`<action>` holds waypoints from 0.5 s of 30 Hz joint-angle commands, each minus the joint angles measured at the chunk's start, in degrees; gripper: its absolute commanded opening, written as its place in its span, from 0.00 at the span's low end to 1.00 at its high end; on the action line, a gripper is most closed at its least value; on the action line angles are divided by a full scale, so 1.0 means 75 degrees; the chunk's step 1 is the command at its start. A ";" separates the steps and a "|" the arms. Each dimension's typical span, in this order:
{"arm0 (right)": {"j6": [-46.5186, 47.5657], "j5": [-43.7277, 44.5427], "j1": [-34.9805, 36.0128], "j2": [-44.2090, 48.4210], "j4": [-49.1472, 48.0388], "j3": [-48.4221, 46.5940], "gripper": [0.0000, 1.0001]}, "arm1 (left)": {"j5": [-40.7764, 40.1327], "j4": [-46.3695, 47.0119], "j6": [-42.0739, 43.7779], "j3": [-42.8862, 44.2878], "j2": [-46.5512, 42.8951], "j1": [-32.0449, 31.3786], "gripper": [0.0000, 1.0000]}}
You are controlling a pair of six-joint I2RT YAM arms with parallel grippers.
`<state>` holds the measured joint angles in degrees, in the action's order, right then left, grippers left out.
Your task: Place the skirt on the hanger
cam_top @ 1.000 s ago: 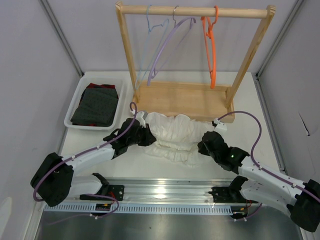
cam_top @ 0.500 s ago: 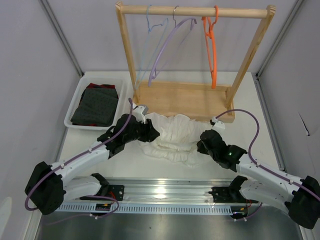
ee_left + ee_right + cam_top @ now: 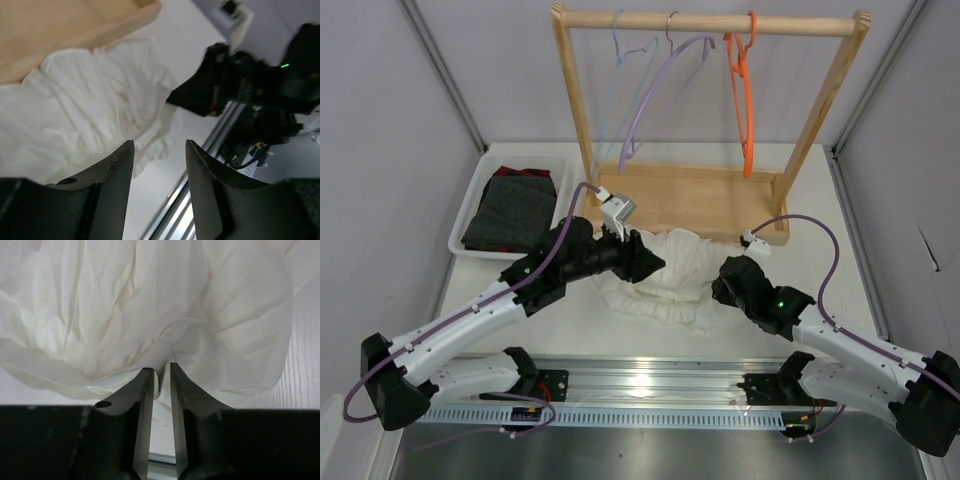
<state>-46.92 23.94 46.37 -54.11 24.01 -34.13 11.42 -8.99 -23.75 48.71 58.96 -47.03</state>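
Observation:
The white crinkly skirt (image 3: 672, 272) lies bunched on the table in front of the wooden rack. The orange hanger (image 3: 744, 110) hangs from the rack's top bar, at its right end. My left gripper (image 3: 653, 264) hovers over the skirt's left part, open, with nothing between its fingers (image 3: 120, 165); below it the left wrist view shows the skirt (image 3: 95, 105). My right gripper (image 3: 720, 286) sits at the skirt's right edge. Its jaws (image 3: 161, 371) stand a narrow gap apart, with a loose fold of skirt (image 3: 150, 300) lying at the tips.
The wooden rack's base (image 3: 700, 200) stands just behind the skirt, and a lilac hanger (image 3: 655, 95) and a pale blue hanger (image 3: 618, 60) share its bar. A white bin (image 3: 460, 235) at the left holds a dark dotted garment (image 3: 515, 208). A metal rail (image 3: 650, 380) runs along the near edge.
My left gripper let go of the skirt, opened, rose and swung right over it. My right gripper's jaws parted slightly from shut. The skirt's left side slumped outward.

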 commanded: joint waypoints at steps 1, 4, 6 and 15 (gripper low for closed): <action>-0.0014 0.0170 -0.0007 0.0101 0.0080 -0.0289 0.27 | 0.0107 0.0215 0.0131 0.1376 -0.0128 -0.0606 0.53; 0.0009 0.0136 -0.0019 0.0031 0.0092 -0.0313 0.28 | -0.0607 0.0250 0.0084 0.2557 0.0304 -0.0994 0.61; -0.0002 0.0101 -0.0007 0.0019 0.0068 -0.0301 0.30 | -0.1319 0.0215 0.0166 0.3089 0.0657 -0.1170 0.62; -0.0002 -0.0075 0.0005 -0.0063 0.0045 -0.0266 0.32 | -0.4369 -0.0253 0.0787 0.7799 0.3933 -0.1874 0.84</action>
<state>-46.87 23.38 46.37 -54.22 24.77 -34.20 -11.35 -9.28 -20.40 98.13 80.97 -60.66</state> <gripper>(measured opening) 0.319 0.827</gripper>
